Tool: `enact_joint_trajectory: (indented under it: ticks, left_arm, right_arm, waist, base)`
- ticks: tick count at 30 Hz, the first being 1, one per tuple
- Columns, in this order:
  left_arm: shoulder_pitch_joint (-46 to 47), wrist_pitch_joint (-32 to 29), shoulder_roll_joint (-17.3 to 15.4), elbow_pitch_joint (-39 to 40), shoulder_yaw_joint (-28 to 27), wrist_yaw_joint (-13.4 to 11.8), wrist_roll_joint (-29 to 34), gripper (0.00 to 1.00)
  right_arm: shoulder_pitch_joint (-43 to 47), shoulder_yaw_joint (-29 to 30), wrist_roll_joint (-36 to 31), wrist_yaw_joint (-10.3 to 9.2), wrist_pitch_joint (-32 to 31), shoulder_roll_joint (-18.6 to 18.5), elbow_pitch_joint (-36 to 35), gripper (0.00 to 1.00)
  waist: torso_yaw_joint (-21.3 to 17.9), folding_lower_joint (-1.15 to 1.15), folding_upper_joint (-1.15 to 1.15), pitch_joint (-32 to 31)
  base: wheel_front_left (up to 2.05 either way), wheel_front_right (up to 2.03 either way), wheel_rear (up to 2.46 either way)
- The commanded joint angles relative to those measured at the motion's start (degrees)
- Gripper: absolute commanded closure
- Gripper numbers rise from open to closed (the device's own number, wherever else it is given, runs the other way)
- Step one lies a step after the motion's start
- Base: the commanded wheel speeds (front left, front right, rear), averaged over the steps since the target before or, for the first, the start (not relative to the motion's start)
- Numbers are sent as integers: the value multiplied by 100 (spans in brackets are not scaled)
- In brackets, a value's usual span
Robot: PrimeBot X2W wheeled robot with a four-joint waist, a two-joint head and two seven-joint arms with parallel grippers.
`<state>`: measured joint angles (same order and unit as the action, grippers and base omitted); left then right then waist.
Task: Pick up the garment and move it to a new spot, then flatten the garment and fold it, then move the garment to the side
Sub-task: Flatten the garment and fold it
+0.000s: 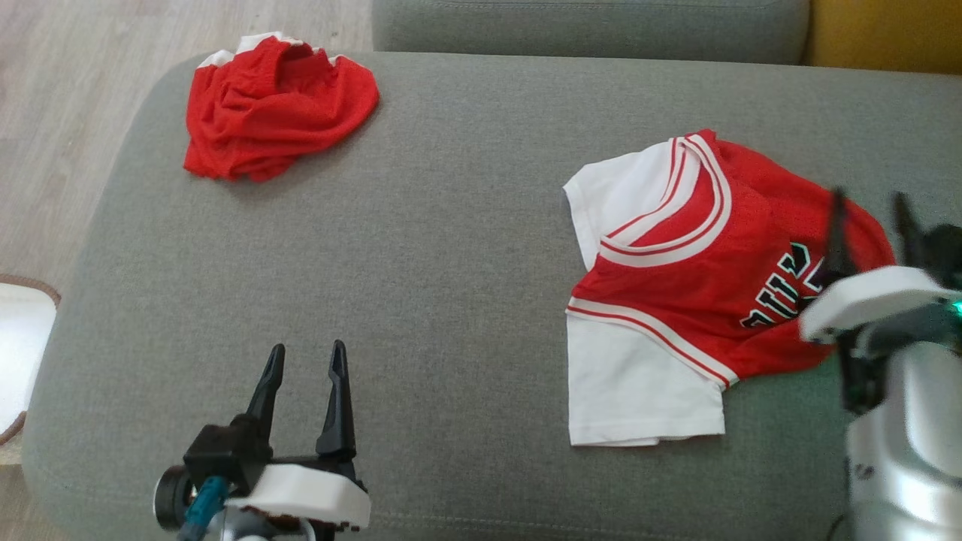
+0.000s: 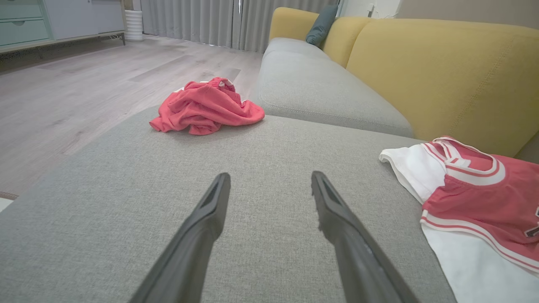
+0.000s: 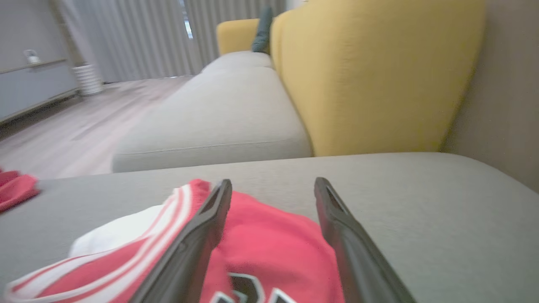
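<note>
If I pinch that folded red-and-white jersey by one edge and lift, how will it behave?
Probably floppy: the jersey lies in thin soft layers, so a one-edge lift would likely unfold it. Likely light, barely denting the grey cushion. Pushed, it may bunch like the crumpled red shorts.

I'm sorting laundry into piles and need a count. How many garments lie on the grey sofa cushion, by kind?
Crumpled red mesh garment: 1
Folded red-and-white jersey with lettering: 1
Total on the grey sofa cushion: 2
</note>
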<state>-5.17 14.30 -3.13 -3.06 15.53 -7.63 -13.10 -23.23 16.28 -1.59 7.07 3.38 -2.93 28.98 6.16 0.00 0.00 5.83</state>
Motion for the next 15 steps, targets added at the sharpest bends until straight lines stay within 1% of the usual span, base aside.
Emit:
enact_joint_trajectory:
  ticks: [1, 4, 7, 11, 15]
  left_arm:
    - [237, 70, 25, 177, -178, -21, -2, 0]
    - [270, 70, 25, 184, -130, -20, -16, 0]
    - [306, 70, 25, 193, -81, -29, -46, 0]
    - [320, 70, 25, 190, -51, -48, -78, 0]
    - [322, 70, 25, 185, -42, -56, -93, 0]
  right_arm:
    - [23, -419, 165, 42, -157, 2, -320, 0]
    - [52, -928, 262, 42, -639, 3, -548, 0]
    - [-12, -1197, 195, 42, -1190, 4, -502, 0]
    - [-129, -1236, 56, 42, -1659, -54, -333, 0]
    - [-207, -1005, -78, 42, -1754, -168, -201, 0]
  waist:
    - [22, 0, 0, 0]
    - [93, 0, 0, 22]
    - [196, 0, 0, 49]
    - [343, 0, 0, 77]
    - [468, 0, 0, 90]
  base:
    - [0, 0, 0]
    - [0, 0, 0]
    - [0, 0, 0]
    - [0, 0, 0]
    - [0, 0, 0]
